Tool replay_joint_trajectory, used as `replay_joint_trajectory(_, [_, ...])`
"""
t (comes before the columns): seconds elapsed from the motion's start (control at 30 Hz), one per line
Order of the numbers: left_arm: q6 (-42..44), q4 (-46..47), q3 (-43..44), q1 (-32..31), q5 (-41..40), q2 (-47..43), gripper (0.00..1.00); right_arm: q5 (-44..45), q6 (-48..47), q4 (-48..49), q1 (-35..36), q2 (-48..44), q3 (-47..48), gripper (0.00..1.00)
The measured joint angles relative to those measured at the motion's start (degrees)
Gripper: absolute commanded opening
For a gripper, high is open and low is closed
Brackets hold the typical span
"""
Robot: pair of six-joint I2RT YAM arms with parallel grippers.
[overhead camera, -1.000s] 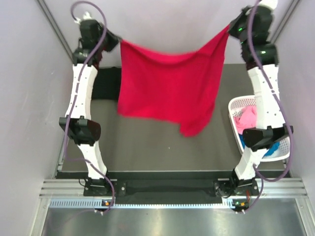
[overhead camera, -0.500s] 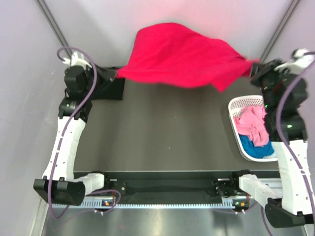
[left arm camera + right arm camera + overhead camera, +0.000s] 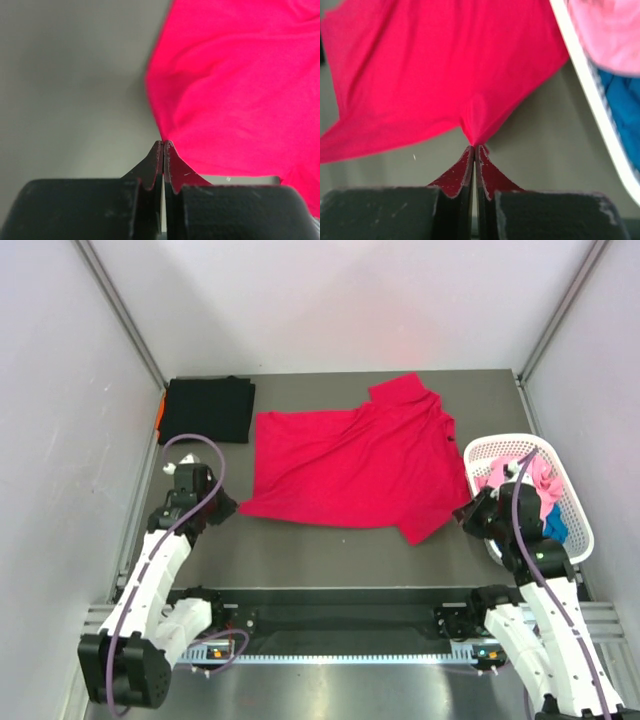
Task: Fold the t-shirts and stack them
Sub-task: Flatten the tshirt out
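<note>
- Left gripper [image 3: 163, 146]: jaws pressed together on the near-left hem corner of the red t-shirt [image 3: 345, 465]. The wrist view shows the tips meeting right at the cloth edge, so the bite looks shallow.
- Right gripper [image 3: 475, 148]: jaws pressed together, pinching a small peak of red cloth at the near-right corner, just beside the basket [image 3: 497, 441].
- Red t-shirt: spread on the table [image 3: 330, 550], hem to the left, collar end toward the basket. The near-right corner lies closer to the arms than the near-left one, so the near side sits skewed.
- Judgement: the step in hand is laying the shirt flat before folding. To do it well, draw both corners apart and level, then set them down together before release.
- Mid-body: diagonal creases run across the cloth. An even pull toward the arms should take them out.
- Far end: one sleeve appears bunched near the collar and will probably need flattening.
- Far left: a folded black shirt [image 3: 207, 408] over an orange edge [image 3: 160, 415], well apart. This is probably the stack.
- Basket: pink shirt [image 3: 540, 472] and blue shirt [image 3: 553, 525] inside.
</note>
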Motion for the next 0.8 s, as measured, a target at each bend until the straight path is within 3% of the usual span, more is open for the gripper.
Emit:
replay_joint_trajectory(0.23, [-0.66, -1.77, -0.63, 0.00, -9.09, -5.44, 0.00, -2.14, 1.51, -8.20, 0.00, -2.19, -2.27, 0.00])
replay_joint_trajectory(0.4, [-0.15, -1.81, 3.74, 0.04, -8.81, -4.85, 0.00, -2.34, 1.14, -11.58, 0.00, -1.86, 2.47, 0.00])
replay_joint_trajectory(0.53, [0.50, -2.12, 14.43, 0.04, -5.14, -1.97, 0.00, -2.82, 0.50, -11.50, 0.00, 2.89, 16.41, 0.00])
replay_joint_trajectory(0.8, [0.92, -3.52, 50.86, 0.04, 4.09, 9.22, 0.00, -7.04, 0.02, -8.85, 0.00, 16.90, 54.03, 0.00])
